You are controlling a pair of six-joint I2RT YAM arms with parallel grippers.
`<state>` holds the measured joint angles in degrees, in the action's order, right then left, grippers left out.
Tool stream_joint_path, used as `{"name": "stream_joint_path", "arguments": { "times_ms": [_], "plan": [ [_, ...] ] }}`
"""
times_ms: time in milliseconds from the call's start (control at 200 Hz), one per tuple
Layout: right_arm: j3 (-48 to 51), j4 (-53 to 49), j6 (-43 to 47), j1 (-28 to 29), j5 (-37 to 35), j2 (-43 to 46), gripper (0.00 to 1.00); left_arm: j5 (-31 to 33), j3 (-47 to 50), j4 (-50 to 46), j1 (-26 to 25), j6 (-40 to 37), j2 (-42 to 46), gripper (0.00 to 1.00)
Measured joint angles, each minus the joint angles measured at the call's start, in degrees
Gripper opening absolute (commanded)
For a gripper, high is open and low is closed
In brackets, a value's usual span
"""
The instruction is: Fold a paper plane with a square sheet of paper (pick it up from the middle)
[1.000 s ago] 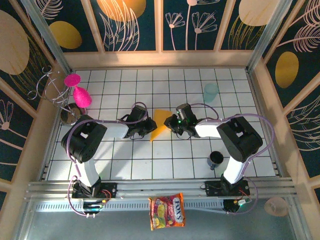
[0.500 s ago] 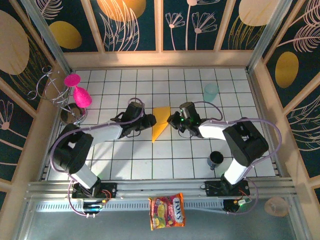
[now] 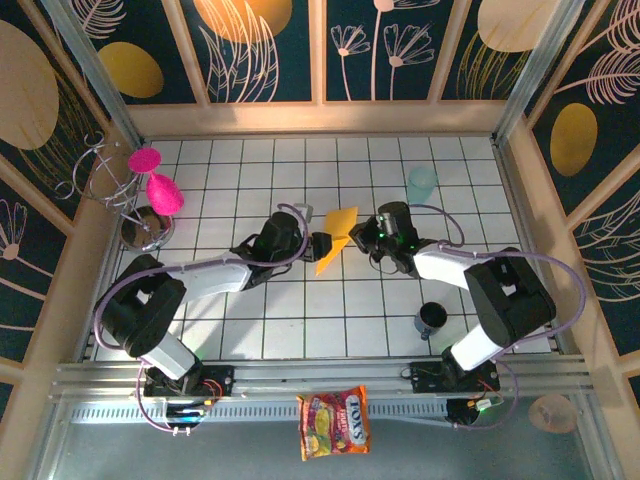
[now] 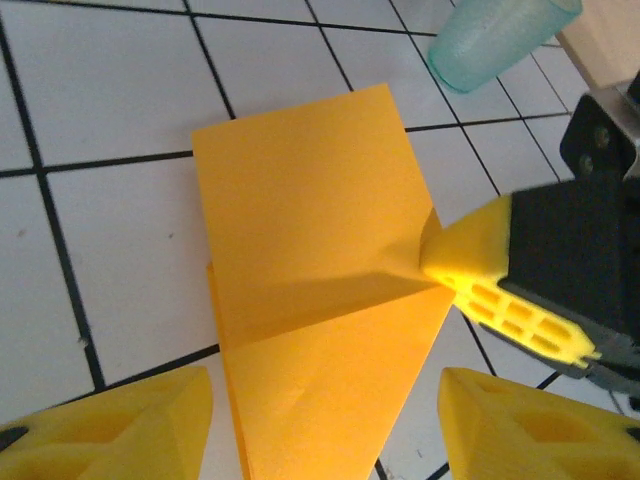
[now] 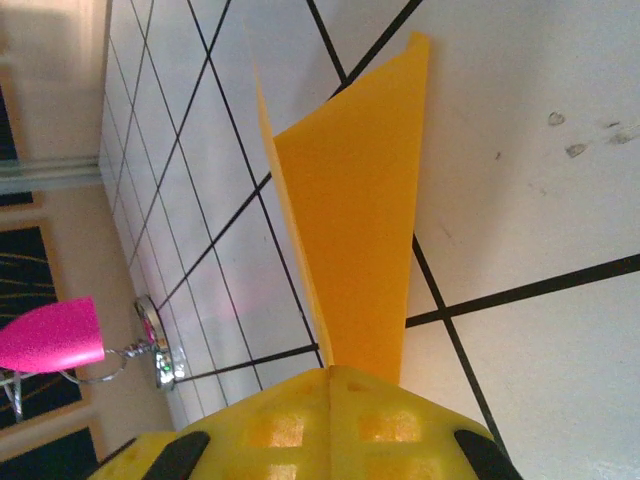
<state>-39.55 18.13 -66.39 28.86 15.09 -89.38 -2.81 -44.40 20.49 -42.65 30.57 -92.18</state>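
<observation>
Right gripper [image 5: 335, 375] is clenched on the edge of the folded orange paper sheet [image 4: 310, 230], holding one flap raised; the rest hangs above the tiled table [image 3: 250, 320] at its middle. Left gripper [image 3: 318, 243] is released, with a finger either side of the sheet's near end. Teal cup [image 3: 421, 184] and dark mug [image 3: 432, 319] stand well apart from the sheet, contents unclear. Both arms stretch low toward the centre.
</observation>
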Motion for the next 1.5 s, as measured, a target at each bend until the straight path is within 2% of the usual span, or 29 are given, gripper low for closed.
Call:
{"name": "stream_joint_path", "arguments": {
  "times_ms": [215,385,646,1141,1236,1296,1497],
  "plan": [
    [0.2,0.0,-1.6,-0.5,1.1,0.1,0.00,6.4,0.0,2.0,-5.4,-8.8,-4.1,0.61],
    [1.0,0.0,-2.5,-1.1,1.9,0.1,0.00,9.3,0.2,4.7,-7.5,-13.6,-6.0,0.60],
    [1.1,0.2,-3.7,-1.9,4.3,0.1,0.00,13.8,2.1,10.1,-11.3,-21.9,-9.6,0.51],
    [1.9,1.0,-5.0,-2.2,7.1,0.1,0.00,17.7,2.1,14.0,-11.7,-27.5,-13.7,0.32],
    [1.9,1.0,-5.0,-2.2,7.4,0.1,0.03,17.9,2.1,14.2,-11.7,-27.6,-13.7,0.29],
    [1.9,1.0,-4.9,-2.2,7.5,0.1,0.08,17.9,2.1,14.3,-11.7,-27.6,-13.7,0.27],
    [1.8,-0.9,-3.4,-2.3,7.8,0.1,0.35,17.9,2.1,14.5,-11.7,-27.4,-13.7,0.23]
  ]
}}
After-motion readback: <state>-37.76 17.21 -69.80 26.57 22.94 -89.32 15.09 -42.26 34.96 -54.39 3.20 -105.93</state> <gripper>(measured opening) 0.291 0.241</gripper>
